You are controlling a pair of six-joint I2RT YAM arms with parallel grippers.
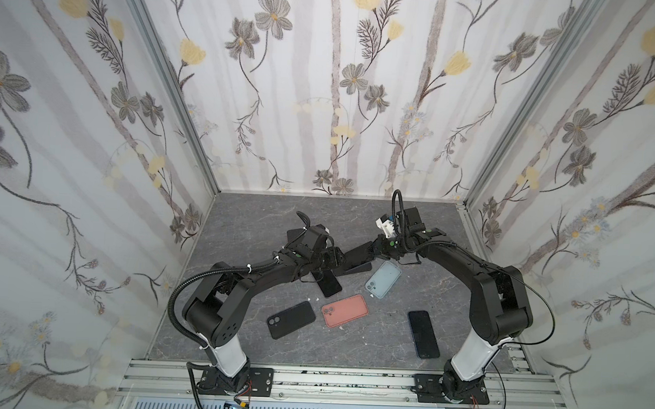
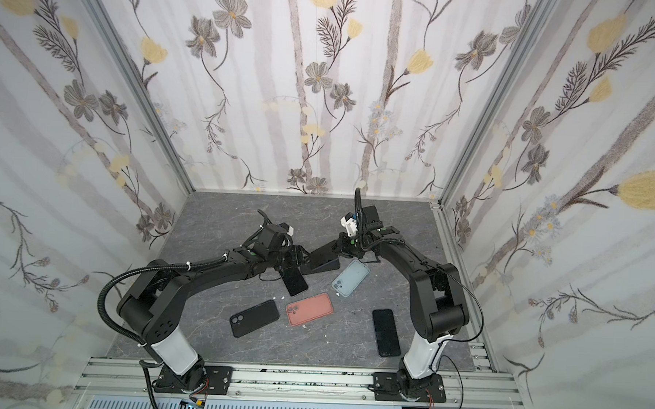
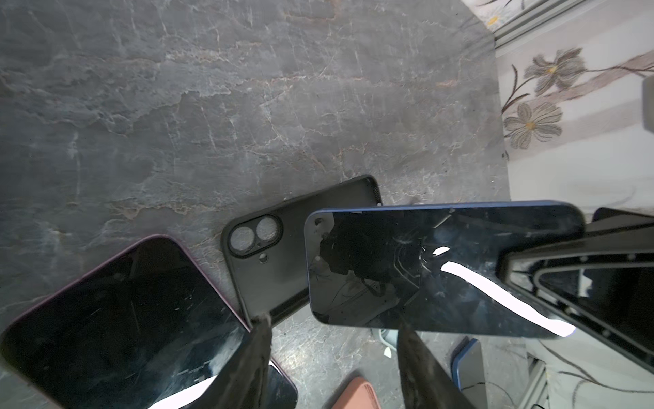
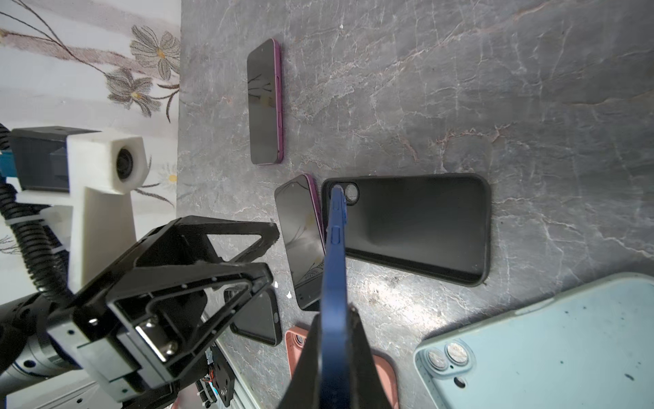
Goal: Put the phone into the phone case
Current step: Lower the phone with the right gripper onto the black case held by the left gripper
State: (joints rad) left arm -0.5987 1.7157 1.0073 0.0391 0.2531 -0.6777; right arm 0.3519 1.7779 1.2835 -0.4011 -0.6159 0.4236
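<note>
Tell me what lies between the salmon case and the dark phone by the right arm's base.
Nothing: only bare grey tabletop separates the salmon case from the dark phone, as both top views show.

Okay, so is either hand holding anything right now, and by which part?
The right hand pinches the blue phone at one short end, across its flat faces. The left hand is open and holds nothing.
</note>
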